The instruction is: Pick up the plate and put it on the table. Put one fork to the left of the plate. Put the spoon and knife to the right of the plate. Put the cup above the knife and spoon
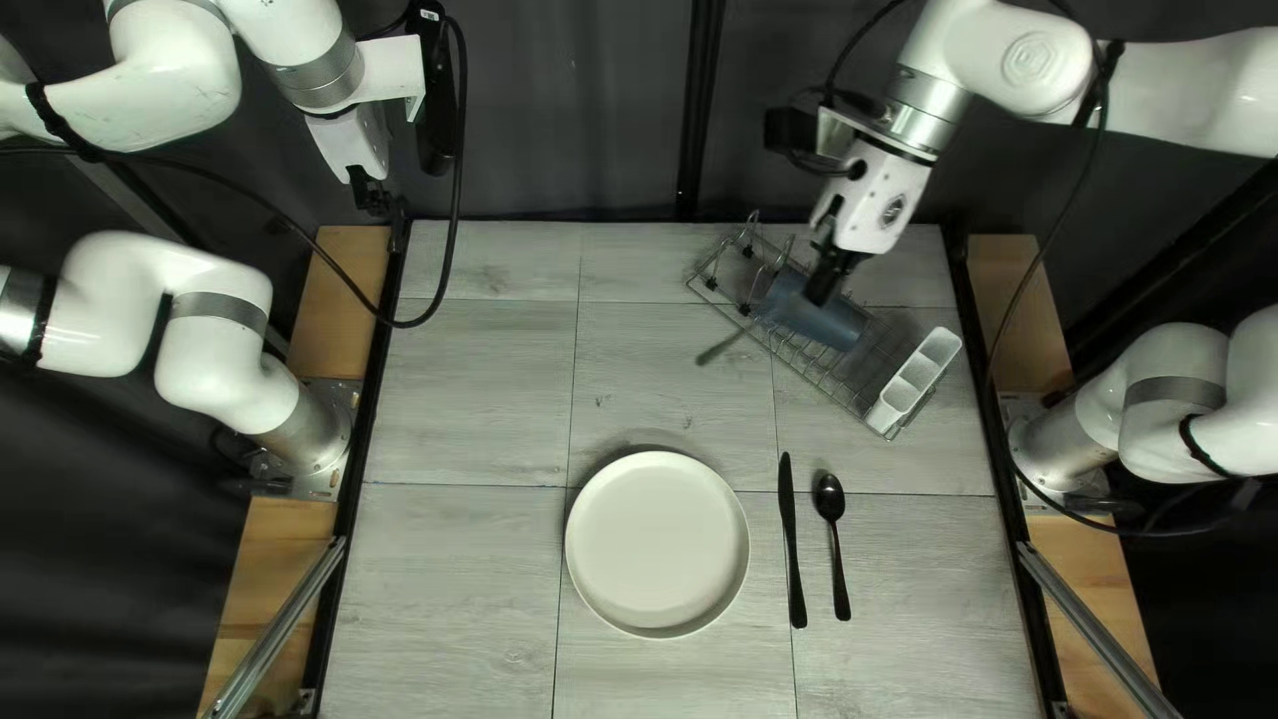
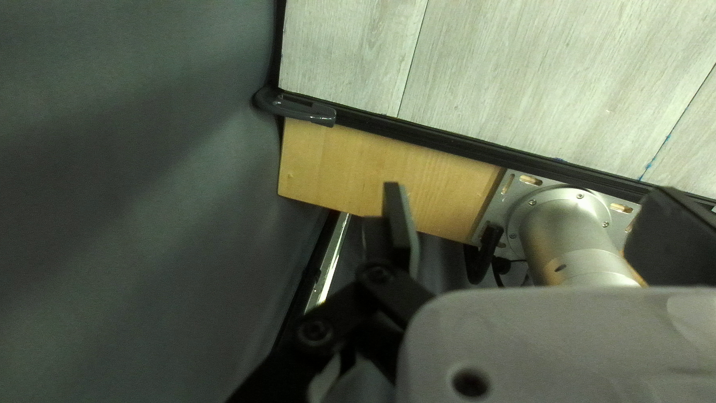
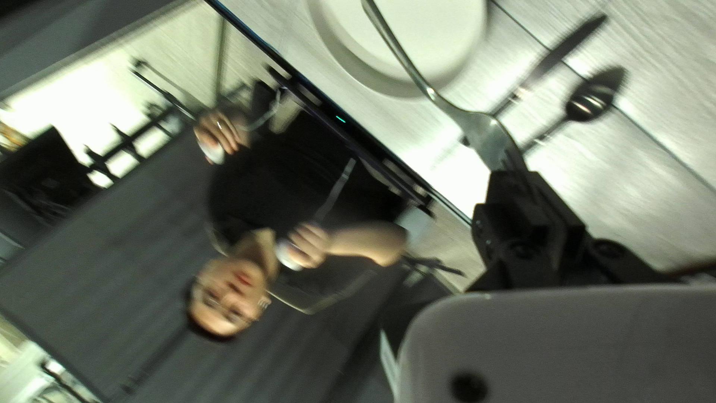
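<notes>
Right fingers [image 1: 828, 274] tight on fork [image 3: 477, 125].

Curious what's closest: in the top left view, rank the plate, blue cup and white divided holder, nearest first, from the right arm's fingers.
1. Cup: in the rack, close by the right fingers.
2. Holder: at the rack's right end.
3. Plate: farthest, left of the knife.

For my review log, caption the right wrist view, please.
Right gripper pinching a fork at its tined end, with plate, knife and spoon on the table beyond.
</notes>
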You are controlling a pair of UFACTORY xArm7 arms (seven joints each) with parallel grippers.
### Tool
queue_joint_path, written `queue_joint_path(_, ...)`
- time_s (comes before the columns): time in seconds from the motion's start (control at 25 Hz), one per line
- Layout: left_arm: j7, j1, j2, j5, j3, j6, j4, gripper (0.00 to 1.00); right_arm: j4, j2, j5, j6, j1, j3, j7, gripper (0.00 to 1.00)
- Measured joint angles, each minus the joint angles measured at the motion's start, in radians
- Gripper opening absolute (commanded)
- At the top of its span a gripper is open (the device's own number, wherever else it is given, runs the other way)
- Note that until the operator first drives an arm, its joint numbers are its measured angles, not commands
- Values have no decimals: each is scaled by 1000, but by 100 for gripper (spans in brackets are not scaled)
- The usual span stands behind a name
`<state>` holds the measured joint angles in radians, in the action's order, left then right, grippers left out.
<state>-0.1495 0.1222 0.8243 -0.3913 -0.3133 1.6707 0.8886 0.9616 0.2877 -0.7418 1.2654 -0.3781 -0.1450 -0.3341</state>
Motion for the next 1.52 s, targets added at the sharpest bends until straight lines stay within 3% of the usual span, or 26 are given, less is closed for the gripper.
queue_joint_path(0.24, 40, 5, 1, 13, 15, -1, -7, 100, 0, -1, -3, -5, 1, 1, -2, 0)
queue_joint_path(0.48, 397, 9, 4, 77, 267, -71, -70, 100, 0, -1, -3, -5, 1, 2, -2, 0)
queue_joint_path(0.64, 588, 1, -138, 123, 368, -162, -27, 100, 0, -1, -3, -5, 1, 1, -2, 0)
queue_joint_path(1.0, 701, 4, -238, 175, 406, -203, 47, 100, 0, -1, -3, -5, 1, 1, -2, 0)
queue_joint_path(1.12, 785, 6, -264, 181, 431, -298, 38, 100, 0, -1, -3, -5, 1, 1, -2, 0)
queue_joint_path(1.28, 854, 0, -299, 148, 473, -507, -10, 100, 0, -1, -3, -5, 1, 1, -2, 0)
queue_joint_path(1.52, 929, 11, -425, 14, 529, -827, -75, 100, 0, -1, -3, -5, 1, 1, -2, 0)
